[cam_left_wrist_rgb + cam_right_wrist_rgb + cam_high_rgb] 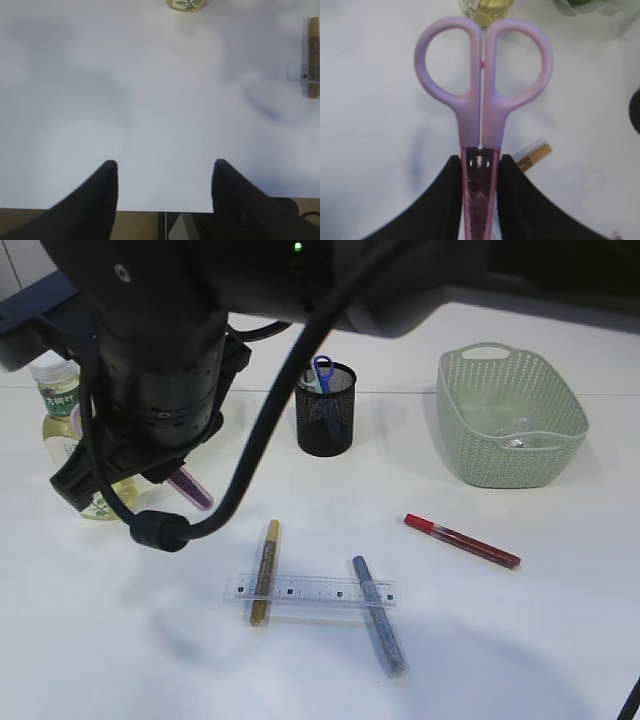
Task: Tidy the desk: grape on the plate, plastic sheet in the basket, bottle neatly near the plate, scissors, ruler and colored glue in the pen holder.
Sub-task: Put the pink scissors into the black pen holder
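Observation:
Purple-handled scissors [482,100] hang above the table with their translucent sheathed blades clamped in my right gripper [480,159]. In the exterior view the sheath tip [192,488] pokes out under the big black arm beside the bottle [70,430]. The clear ruler [310,591] lies across a gold glue pen [264,570] and a blue one [378,612]; a red one [462,541] lies to the right. The black mesh pen holder [325,410] holds blue scissors [322,370]. My left gripper [165,164] is open over bare table near its front edge. Grape and plate are partly in view at the top right of the right wrist view.
A green basket [510,420] at the back right holds a clear plastic sheet [515,432]. The black arm and its cable [250,450] block much of the left side of the exterior view. The left wrist view catches the bottle base [186,4] and gold pen [313,55].

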`<action>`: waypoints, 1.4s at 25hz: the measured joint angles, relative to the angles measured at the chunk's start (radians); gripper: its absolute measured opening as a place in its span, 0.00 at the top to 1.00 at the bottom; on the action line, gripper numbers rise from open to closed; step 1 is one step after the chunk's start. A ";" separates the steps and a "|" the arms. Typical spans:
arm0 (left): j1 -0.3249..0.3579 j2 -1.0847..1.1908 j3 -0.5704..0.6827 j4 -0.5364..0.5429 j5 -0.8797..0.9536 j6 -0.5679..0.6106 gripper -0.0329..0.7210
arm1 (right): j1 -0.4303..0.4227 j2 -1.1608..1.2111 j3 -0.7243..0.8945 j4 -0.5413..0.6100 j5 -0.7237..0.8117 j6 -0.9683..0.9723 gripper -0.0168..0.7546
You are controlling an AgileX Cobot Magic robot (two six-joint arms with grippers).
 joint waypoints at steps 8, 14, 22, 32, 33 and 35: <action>0.000 0.000 0.000 0.000 0.000 0.000 0.38 | -0.036 -0.018 0.050 -0.132 -0.088 0.050 0.74; 0.000 0.000 0.000 0.000 0.000 0.000 0.38 | -0.124 -0.018 0.050 -0.157 -0.122 0.054 0.74; 0.000 0.000 0.000 0.000 0.000 0.000 0.38 | -0.236 -0.018 0.050 -0.164 -0.183 0.054 0.74; 0.000 0.000 0.000 0.000 0.000 0.000 0.38 | -0.368 -0.018 0.052 -0.168 -0.383 0.063 0.74; 0.000 0.000 0.000 0.000 0.000 0.000 0.38 | -0.374 -0.018 0.052 -0.170 -0.409 0.067 0.74; 0.000 0.000 0.000 0.000 0.000 0.000 0.38 | -0.393 -0.018 0.057 -0.172 -0.463 0.074 0.74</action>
